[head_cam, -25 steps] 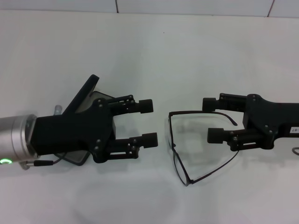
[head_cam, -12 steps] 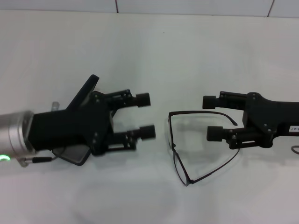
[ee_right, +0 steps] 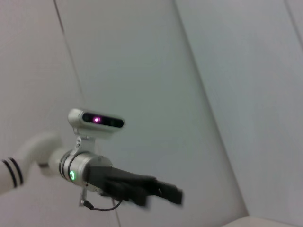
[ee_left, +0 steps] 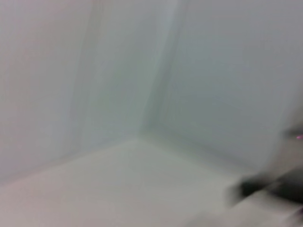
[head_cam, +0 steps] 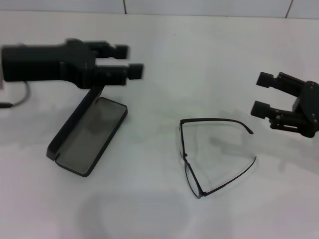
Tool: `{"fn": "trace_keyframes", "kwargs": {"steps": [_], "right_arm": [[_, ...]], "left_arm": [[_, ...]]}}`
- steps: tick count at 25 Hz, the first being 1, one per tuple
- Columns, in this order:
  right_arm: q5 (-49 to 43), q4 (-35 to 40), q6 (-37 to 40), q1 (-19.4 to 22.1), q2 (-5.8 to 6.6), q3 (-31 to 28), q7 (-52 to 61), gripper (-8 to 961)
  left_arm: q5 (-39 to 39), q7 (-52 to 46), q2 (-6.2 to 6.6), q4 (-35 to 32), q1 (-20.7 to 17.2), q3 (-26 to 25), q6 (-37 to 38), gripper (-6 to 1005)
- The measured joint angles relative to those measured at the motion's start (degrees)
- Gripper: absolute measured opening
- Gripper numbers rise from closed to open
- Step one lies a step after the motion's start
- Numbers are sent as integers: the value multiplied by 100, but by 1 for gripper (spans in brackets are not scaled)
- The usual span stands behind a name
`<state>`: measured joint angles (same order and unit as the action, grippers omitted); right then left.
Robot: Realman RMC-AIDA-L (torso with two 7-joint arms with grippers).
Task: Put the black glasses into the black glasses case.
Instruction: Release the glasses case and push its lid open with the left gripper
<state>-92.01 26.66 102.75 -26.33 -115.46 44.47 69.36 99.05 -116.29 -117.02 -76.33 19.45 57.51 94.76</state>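
Note:
The black glasses [head_cam: 214, 119] lie on the white table, right of centre, with both temple arms unfolded. The black glasses case [head_cam: 92, 137] lies open at the left, grey lining up and its lid tilted up along the left side. Nothing is inside it. My left gripper [head_cam: 128, 60] hovers open above the far end of the case and holds nothing. My right gripper [head_cam: 261, 93] is open and empty, off to the right of the glasses and apart from them. In the right wrist view the left arm's gripper [ee_right: 161, 191] shows farther off.
The white table [head_cam: 199, 64] runs back to a pale wall. A dark blurred shape [ee_left: 265, 189] sits low in the left wrist view; I cannot tell what it is.
My left gripper has risen and pulled back to the far left, uncovering the open case. My right gripper has drawn away to the right from the glasses. The glasses have not moved.

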Motion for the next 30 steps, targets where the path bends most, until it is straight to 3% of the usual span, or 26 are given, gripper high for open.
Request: {"fn": "trace_keyframes", "kwargs": {"steps": [4, 10, 13, 16, 30], "right_arm": [[78, -57, -26, 177, -7, -1, -72, 875], [138, -94, -63, 329, -21, -1, -80, 875], [144, -132, -66, 335, -6, -1, -82, 874], [145, -136, -91, 308, -1, 1, -84, 874], [159, -147, -117, 308, -21, 1, -105, 874]], "left_arm": [[2447, -1694, -241, -1947, 120, 68, -300, 661], [4327, -3208, -237, -2751, 197, 1077, -284, 647], [5034, -3618, -247, -2720, 199, 1675, -263, 640], [5248, -3750, -256, -2422, 231, 2008, -286, 632], [5992, -3735, -268, -1188, 540, 2378, -857, 599]]}}
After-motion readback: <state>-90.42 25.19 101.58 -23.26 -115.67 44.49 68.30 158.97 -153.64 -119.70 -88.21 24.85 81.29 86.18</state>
